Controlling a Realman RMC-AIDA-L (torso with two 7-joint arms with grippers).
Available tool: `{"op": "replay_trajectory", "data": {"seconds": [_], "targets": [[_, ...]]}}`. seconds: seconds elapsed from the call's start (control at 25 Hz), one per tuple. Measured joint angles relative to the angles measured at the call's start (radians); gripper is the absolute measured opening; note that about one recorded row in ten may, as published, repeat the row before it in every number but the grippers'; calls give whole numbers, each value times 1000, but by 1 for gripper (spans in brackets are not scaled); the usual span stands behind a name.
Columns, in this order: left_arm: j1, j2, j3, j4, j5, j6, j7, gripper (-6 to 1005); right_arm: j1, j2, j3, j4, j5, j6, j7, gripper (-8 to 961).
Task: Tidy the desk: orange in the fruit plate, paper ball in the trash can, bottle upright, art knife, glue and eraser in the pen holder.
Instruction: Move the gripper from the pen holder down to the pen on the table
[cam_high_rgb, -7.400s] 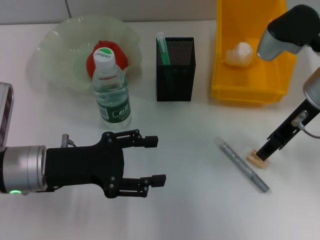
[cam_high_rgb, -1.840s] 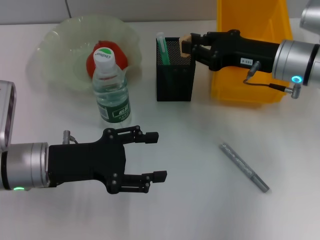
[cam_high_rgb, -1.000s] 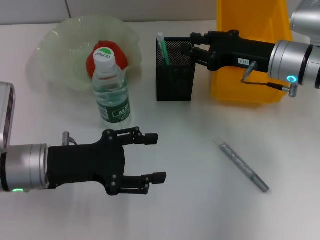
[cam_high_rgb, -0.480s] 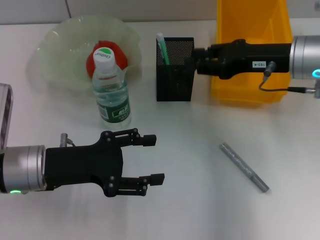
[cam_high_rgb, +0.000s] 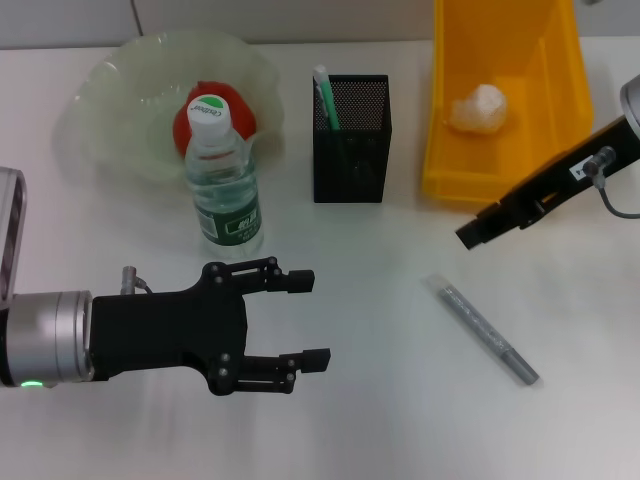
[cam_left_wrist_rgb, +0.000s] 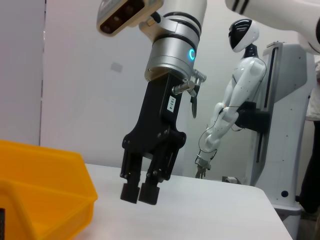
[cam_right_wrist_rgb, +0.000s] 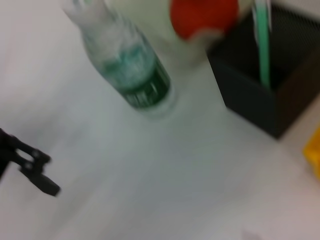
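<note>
The right gripper has moved away from the pen holder; half a second ago it was right beside the holder's top, and now it hangs over the white table in front of the yellow trash can. Its two fingers are close together and hold nothing. The little tan eraser it carried before is not in its fingers any more. The pen holder is a black mesh box that stands up straight, with a green stick poking out of its back left corner. The grey art knife lies flat on the table, long and thin, near the right gripper but not touching it, in the same place as before. The white paper ball sits inside the trash can. The orange rests in the clear fruit plate, and the bottle stands upright just in front of it, with a green and white cap. The left gripper has stayed low over the table, its black fingers spread apart with nothing between them.
</note>
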Motion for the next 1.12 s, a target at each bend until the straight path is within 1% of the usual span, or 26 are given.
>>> {"op": "replay_trajectory", "data": {"seconds": [0.12,0.16,0.44,0.52,0.56,0.6,0.72,0.76,0.96,1.12], "targets": [[-1,0,0,0,0,1,0,801,41,4,-16,17,-72,-38,48,425],[-1,0,0,0,0,1,0,802,57,5,-29,42,-91,-45,62,431],[2,-3,1,0,0,7,-1,803,87,5,-34,126,-103,-36,67,476],[2,-3,1,0,0,8,-2,804,94,5,-45,159,-105,-20,72,489],[2,-3,2,0,0,8,-1,804,96,6,-75,184,-107,11,87,495],[2,-3,2,0,0,8,-1,804,96,6,-75,184,-107,11,87,507],[3,-4,2,0,0,9,-1,805,96,7,-135,214,-128,59,114,544],[3,-3,2,0,0,8,-1,805,96,8,-173,237,-147,90,131,556],[4,-3,2,-1,0,8,-1,805,102,8,-210,289,-162,137,148,548],[4,-3,2,-8,0,7,-1,806,110,8,-211,318,-163,150,149,547]]}}
